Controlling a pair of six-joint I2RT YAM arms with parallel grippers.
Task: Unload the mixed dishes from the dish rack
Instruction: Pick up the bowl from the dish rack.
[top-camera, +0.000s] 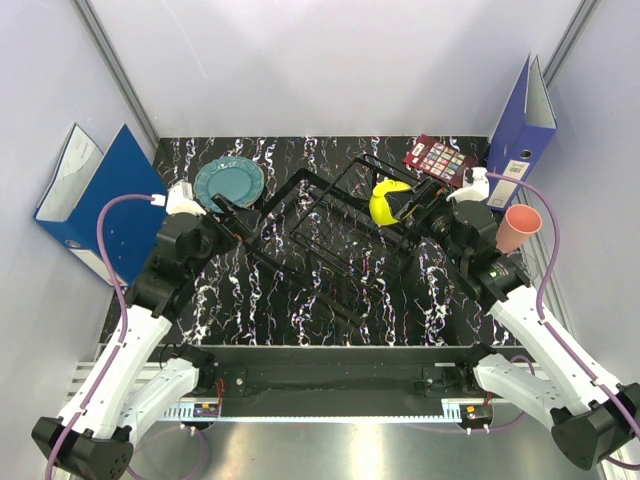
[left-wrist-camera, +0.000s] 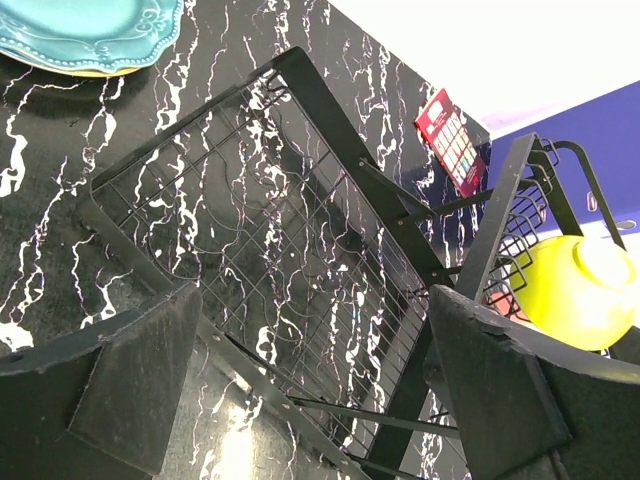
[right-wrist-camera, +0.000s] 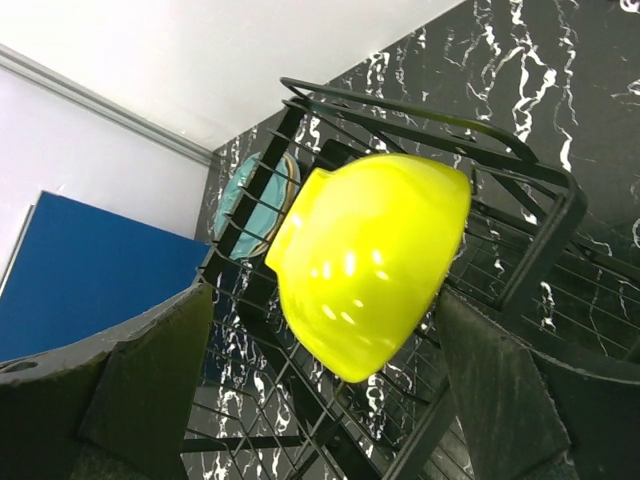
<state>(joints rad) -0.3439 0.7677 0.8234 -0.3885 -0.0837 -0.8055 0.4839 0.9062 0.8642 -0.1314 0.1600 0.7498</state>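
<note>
The black wire dish rack (top-camera: 325, 235) stands mid-table. A small yellow-green bowl (top-camera: 388, 201) rests tilted in its right end. My right gripper (top-camera: 416, 211) is open just right of the bowl; in the right wrist view the bowl (right-wrist-camera: 370, 260) sits beyond and between the spread fingers (right-wrist-camera: 150, 385), untouched. My left gripper (top-camera: 241, 222) is open over the rack's left end (left-wrist-camera: 300, 230), nothing between its fingers (left-wrist-camera: 500, 390). The teal scalloped plate (top-camera: 229, 183) lies flat on the table at the back left, with a pale rim showing under it (left-wrist-camera: 100, 72). A pink cup (top-camera: 517, 228) stands at the right edge.
A blue ring binder (top-camera: 100, 200) leans at the left wall and another (top-camera: 527, 115) at the back right. A dark red card with coloured squares (top-camera: 440, 160) lies behind the rack. The black marbled tabletop (top-camera: 300, 330) ends near the arm bases.
</note>
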